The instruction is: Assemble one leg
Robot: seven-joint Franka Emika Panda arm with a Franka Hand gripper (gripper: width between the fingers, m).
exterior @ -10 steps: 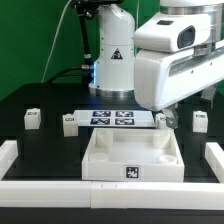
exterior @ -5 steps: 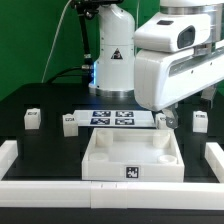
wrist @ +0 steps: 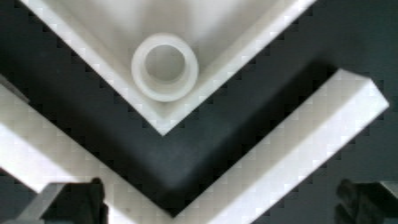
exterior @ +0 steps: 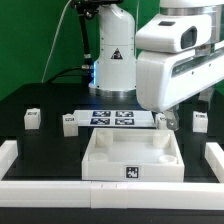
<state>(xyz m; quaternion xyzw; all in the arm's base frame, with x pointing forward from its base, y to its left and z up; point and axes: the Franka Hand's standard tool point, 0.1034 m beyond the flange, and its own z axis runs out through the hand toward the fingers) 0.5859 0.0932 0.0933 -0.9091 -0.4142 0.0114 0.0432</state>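
The leg (exterior: pixel 69 122) and tray part (exterior: pixel 108 167) look like smooth matt white plastic, table's (exterior: pixel 40 145) matt black, arm shell's (exterior: pixel 170 75) glossy.

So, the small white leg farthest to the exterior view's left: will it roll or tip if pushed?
The leg looks squat with flat faces, so it would probably slide rather than roll, and seems unlikely to tip. It appears to be rigid moulded plastic, so likely stiff and light for its size. Its smooth faces might slip a little in a grip.
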